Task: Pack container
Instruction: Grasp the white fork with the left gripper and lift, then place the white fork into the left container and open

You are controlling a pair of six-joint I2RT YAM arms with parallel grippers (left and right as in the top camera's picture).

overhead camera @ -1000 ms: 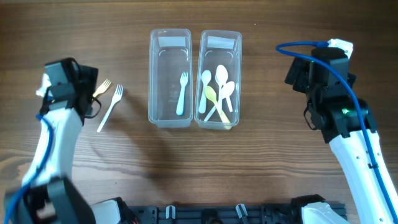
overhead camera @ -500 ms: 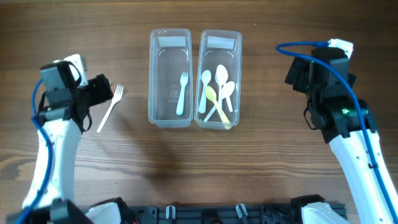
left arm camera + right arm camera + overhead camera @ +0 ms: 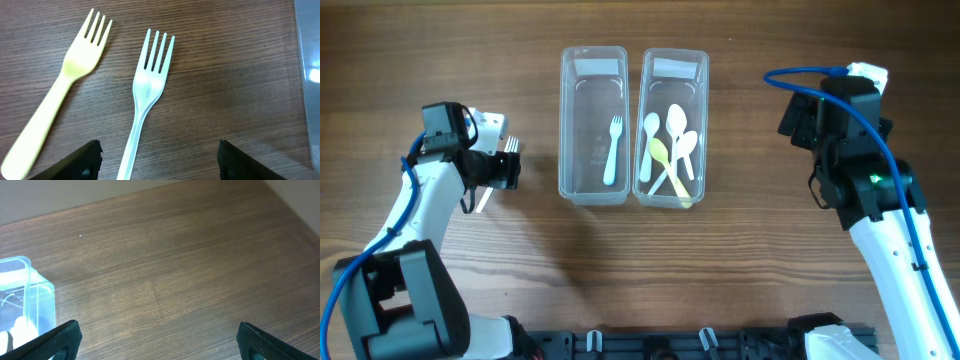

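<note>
- My left end effector (image 3: 157,160) hung over the counter (image 3: 740,260) with its jaws spread wide, one black finger (image 3: 80,159) at each lower corner of the wrist view, nothing between them.
- The white fork (image 3: 145,105) lay flat right under that gap, tines pointing away from me, handle running back toward the opening. I judged I was lined up this way so the jaws could close across the handle.
- The yellow fork (image 3: 55,105) lay just beside it on the left, also flat, angled a little and not touching. It was close enough that a careless grasp could have nudged it.
- From overhead, both forks sat left of the left container (image 3: 593,125), mostly hidden under my left arm.
- That container held one pale blue fork (image 3: 612,150). The right container (image 3: 674,128) held the spoons (image 3: 670,150), piled and overlapping. It looked like a sort: forks left, spoons right.
- My judgement: two forks remained to pack, the white one first.
- My right end effector (image 3: 157,340) was open too, empty, parked well off to the right of the containers, out of the way.
</note>
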